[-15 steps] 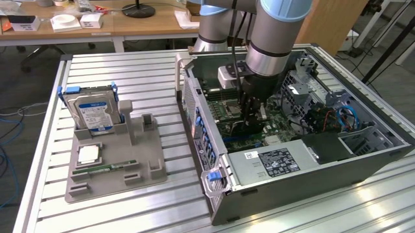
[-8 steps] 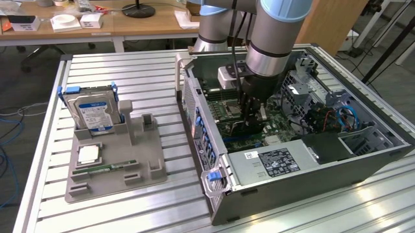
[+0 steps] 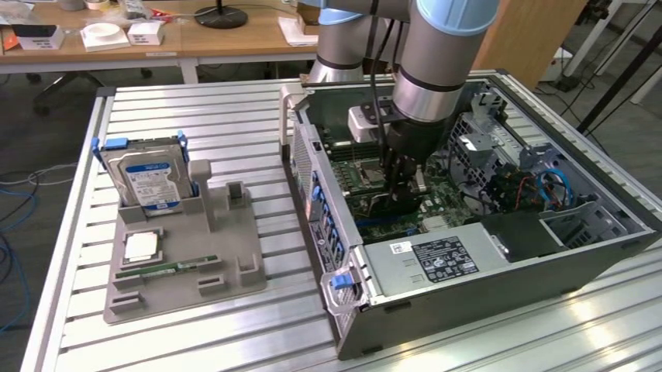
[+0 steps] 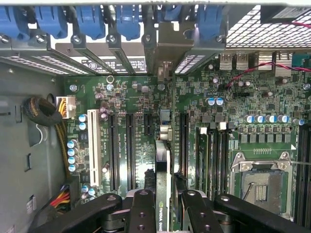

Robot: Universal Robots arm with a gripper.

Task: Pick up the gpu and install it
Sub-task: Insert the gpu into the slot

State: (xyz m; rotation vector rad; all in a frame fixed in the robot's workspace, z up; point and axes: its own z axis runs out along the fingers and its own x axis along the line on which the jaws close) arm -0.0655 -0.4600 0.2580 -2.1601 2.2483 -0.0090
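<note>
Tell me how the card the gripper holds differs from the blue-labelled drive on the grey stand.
The gpu sits edge-on inside the computer case, clamped by the gripper; the hard drive stands untouched in the grey stand outside. The gpu is a thin green board; the hard drive is a thicker silver block.

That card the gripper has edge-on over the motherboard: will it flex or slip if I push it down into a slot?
The gpu is a thin board held edge-on in the gripper, so it is probably stiff along its length, though sideways force might bend it. Its narrow edges could let it pivot in the grip. The motherboard is crowded with small parts, so likely fragile.
</note>
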